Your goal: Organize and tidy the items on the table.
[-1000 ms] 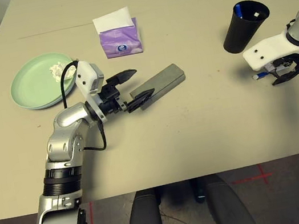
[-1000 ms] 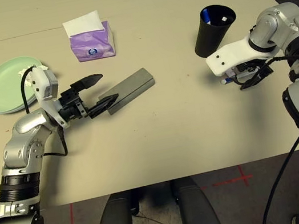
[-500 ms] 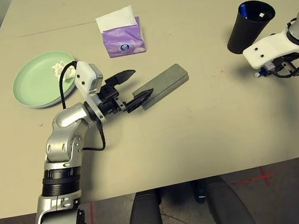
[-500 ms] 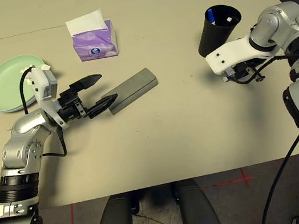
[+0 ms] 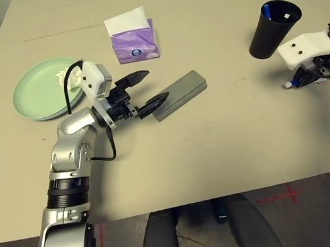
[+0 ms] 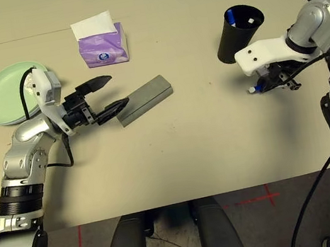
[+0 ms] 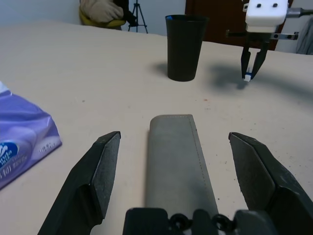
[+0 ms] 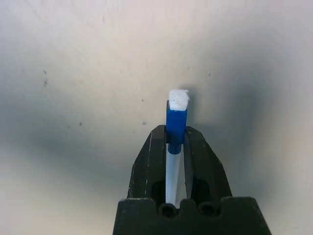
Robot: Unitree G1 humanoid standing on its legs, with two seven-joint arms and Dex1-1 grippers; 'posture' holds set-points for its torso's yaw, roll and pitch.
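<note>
Nearest to us, our left tool (image 6: pixel 104 96) hovers level over the desk (image 5: pixel 220 146) with its fingers spread wide and nothing between them, much as it did a second ago. The long grey glasses case (image 5: pixel 178 94) lies on the desk directly ahead of it, its near end just between the spread fingertips but not touched, as far as we can tell. The case's long axis runs diagonally, from that near end by the left tool up and away toward the black cup (image 5: pixel 274 29), so the tool points almost straight along its length.

On our right, the change is plain. A second ago the right tool (image 8: pixel 176 147) stood with its fingers apart low over the desk; now they are clenched on a thin white stick with a blue collar and a white tip (image 8: pixel 176 115), and the tool hangs just above the desk. The stick lies roughly level above the surface, crosswise to the fingers. We judge it is meant for the cup, which stands upright just beside and beyond it and already has something blue and white showing at its rim.

Farther back on our left sits the pale green plate (image 5: pixel 35 95) with the small crumpled white tissue (image 5: pixel 64 74) on it, and beyond the case stands the purple tissue box (image 5: pixel 133 43).
</note>
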